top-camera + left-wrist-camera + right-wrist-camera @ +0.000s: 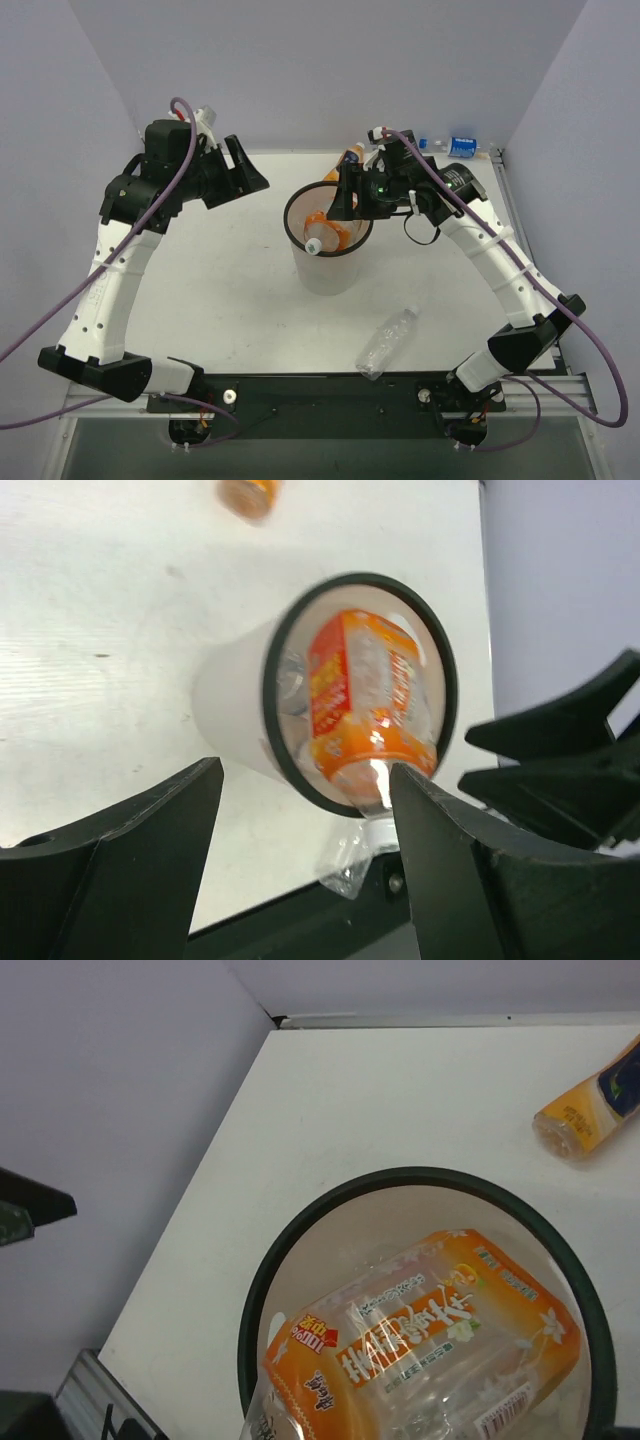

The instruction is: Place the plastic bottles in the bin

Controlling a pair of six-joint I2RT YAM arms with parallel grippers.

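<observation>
Upright at mid-bench (230, 300): the bin (325, 275) (230, 710) (262, 1300), with a translucent white wall and a thin black rim. Inside it, one wide orange bottle (338, 232) (365, 705) (420, 1350), lying tilted with its white cap toward the near rim.

On that bottle, an orange label with white Japanese characters, "100%" in yellow on a red patch near the cap end, and a barcode on a white strip.

Outside the bin, three more:
- Just behind the far rim, flat on the bench, a slim orange bottle (352, 155) (248, 492) (590, 1105) with a dark label, print unreadable.
- Near the front edge, right of the bin and apart from it, a clear bottle (387, 342) (350, 860) on its side, no label visible.
- At the far right corner by the back wall, a blue-labelled bottle (455, 146), lettering too small to read.

As for the left jaws: spread wide, nothing between them, held above the bench left of the bin and clear of it.

As for the right jaws: above the bin's far rim, over the wide orange bottle. Partly open; cannot tell whether touching anything.
</observation>
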